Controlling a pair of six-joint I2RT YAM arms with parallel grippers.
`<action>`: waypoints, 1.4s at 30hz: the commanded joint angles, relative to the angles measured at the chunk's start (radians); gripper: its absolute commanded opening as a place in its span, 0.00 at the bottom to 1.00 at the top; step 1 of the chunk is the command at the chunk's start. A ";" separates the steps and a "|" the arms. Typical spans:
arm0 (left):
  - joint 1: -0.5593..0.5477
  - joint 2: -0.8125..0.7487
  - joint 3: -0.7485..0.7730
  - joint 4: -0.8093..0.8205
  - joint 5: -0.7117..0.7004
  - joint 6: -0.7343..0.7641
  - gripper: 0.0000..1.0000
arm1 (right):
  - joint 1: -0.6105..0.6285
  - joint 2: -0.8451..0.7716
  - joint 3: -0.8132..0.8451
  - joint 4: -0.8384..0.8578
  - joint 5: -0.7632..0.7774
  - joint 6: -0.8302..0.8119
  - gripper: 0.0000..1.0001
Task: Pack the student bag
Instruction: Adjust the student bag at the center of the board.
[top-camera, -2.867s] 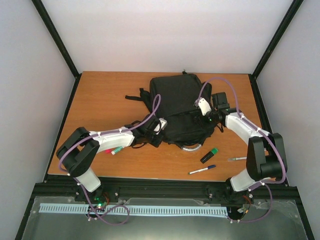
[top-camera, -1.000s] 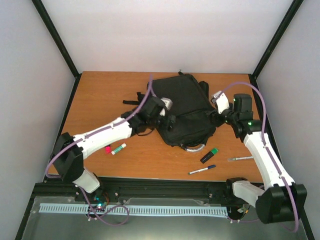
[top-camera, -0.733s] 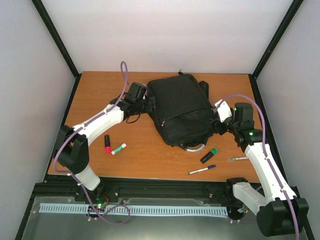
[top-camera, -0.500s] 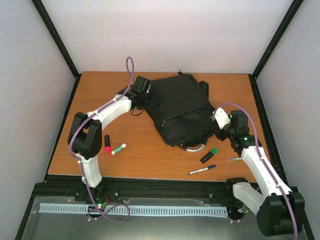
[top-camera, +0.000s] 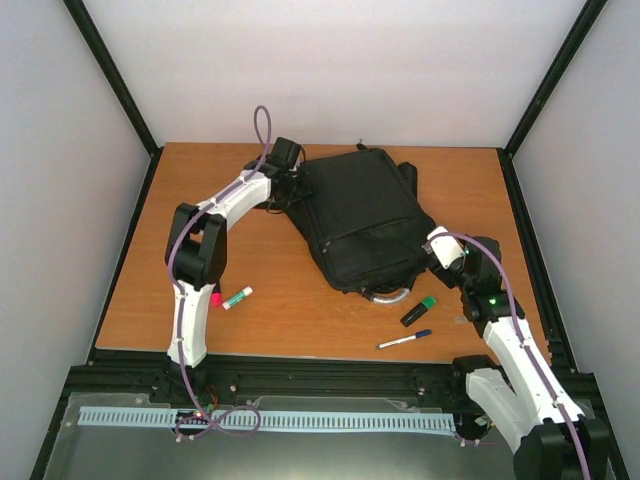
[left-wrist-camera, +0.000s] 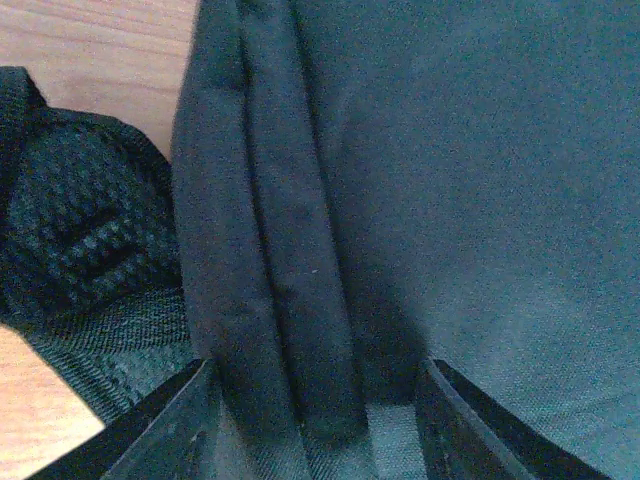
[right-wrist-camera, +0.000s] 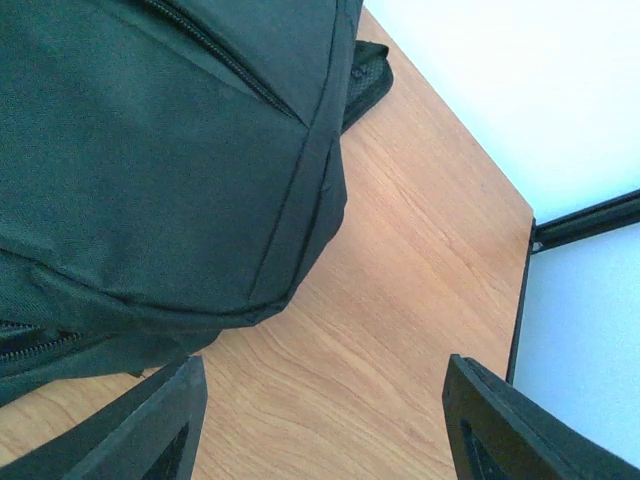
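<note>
Counter: wooden top, walled enclosure; all items lay on it.
Student bag: black, flat on its back, centre to far side of the counter, skewed with its top end towards the near right. Zip lines in the right wrist view looked shut.
Left arm: reached to the bag's far-left corner. The left jaws stood apart, straddling a raised fold along the bag's edge. The fold lay against one finger and clear of the other, so no pinch was made out.
Right arm: wrist at the bag's near-right edge. The right jaws stood wide apart with only bare counter between them; the bag's rounded corner lay just beside one finger.
Shoulder strap: mesh padding, just beside the fold on its left.
Handle: silvery curve at the bag's near end.
Highlighter: black with green cap, near right, just past the handle.
Pen: blue cap, nearer than the highlighter.
Pink marker and green-capped stick: near left, well apart from the bag.
Step (judged): securing the bag ahead of opening; nothing seen packed.
Next (judged): the left jaws to clamp the fold as an anchor; the right jaws to find a zip pull, which was not visible.
</note>
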 joint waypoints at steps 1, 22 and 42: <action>0.005 0.038 0.051 -0.007 0.057 -0.002 0.49 | 0.000 0.018 0.027 0.020 -0.041 0.016 0.65; 0.059 -0.536 -0.670 0.227 -0.127 -0.143 0.01 | 0.131 0.024 0.001 -0.037 0.001 -0.051 0.64; -0.129 -0.881 -0.779 0.071 0.102 0.174 0.63 | 0.308 0.382 0.313 -0.326 -0.262 0.137 0.63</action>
